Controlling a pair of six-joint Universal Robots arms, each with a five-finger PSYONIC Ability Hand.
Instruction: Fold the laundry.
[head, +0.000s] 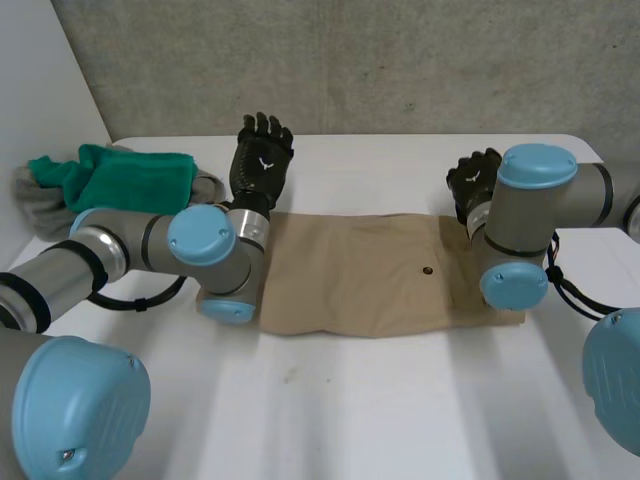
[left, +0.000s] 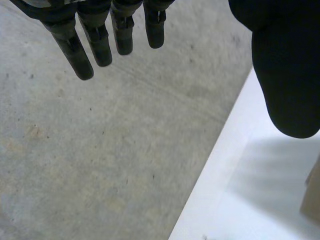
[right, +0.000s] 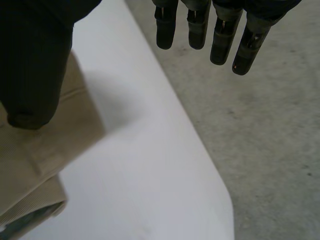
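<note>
Beside the green towel (head: 130, 175), the left hand (head: 262, 155) hovers with fingers straight and empty near the far left corner of the tan cloth (head: 360, 275), which lies flat on the worktop (head: 400, 400). The right hand (head: 473, 180), likewise spread and empty, hangs over the far right corner. Both hands should lower evenly and pinch matching corners.

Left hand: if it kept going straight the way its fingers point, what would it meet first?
Probably the grey concrete wall. The left hand aims its straight fingers past the far edge of the white table, with nothing between that shows; how far the wall lies is unclear.
</note>
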